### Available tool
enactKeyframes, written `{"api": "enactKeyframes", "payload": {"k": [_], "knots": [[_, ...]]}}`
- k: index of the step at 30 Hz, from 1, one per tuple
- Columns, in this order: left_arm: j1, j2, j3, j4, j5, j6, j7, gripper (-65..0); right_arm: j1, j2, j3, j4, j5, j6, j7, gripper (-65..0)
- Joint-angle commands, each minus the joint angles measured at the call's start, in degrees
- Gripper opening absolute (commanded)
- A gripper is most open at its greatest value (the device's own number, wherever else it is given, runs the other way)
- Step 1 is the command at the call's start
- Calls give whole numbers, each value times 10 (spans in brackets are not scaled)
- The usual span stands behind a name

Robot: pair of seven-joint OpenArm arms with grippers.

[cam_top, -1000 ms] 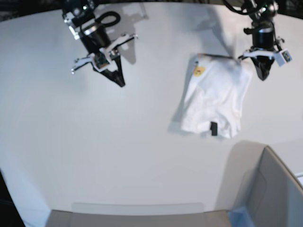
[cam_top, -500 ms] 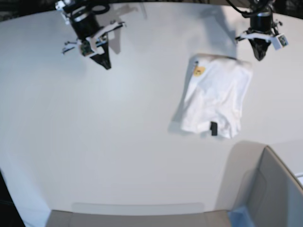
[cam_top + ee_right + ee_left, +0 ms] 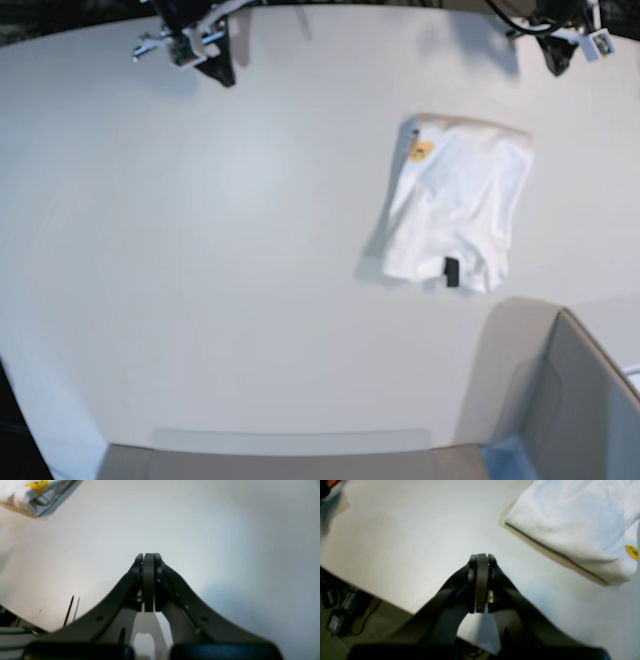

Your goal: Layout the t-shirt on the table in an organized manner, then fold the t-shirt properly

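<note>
Base view: grey box (image 3: 575, 400) apparently overlaps table (image 3: 200, 300).

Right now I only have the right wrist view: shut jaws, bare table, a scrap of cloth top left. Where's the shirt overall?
Observer: The t-shirt lies folded into a compact bundle on the table, toward the left arm's side in the base view.
Operator: Either arm holding it?
Observer: No. The left gripper is shut on nothing, with the shirt's edge off to one side of it.
Operator: Which face is up?
Observer: Mostly plain white; a small black tag shows near its front edge.
Operator: Anything near the shirt?
Observer: A grey box stands at the table's near corner.
</note>
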Motion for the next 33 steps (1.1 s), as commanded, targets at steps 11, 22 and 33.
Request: {"api": "enactKeyframes", "payload": {"k": [11, 22, 33], "knots": [[88, -2, -2, 10, -3, -1, -14, -650, -127, 37, 17, 11, 3, -48, 98, -650], [147, -2, 65, 10, -3, -2, -7, -650, -224, 68, 10, 11, 3, -66, 128, -650], [184, -2, 84, 7, -1, -2, -7, -650, -224, 117, -23, -40, 3, -95, 128, -650]]}}
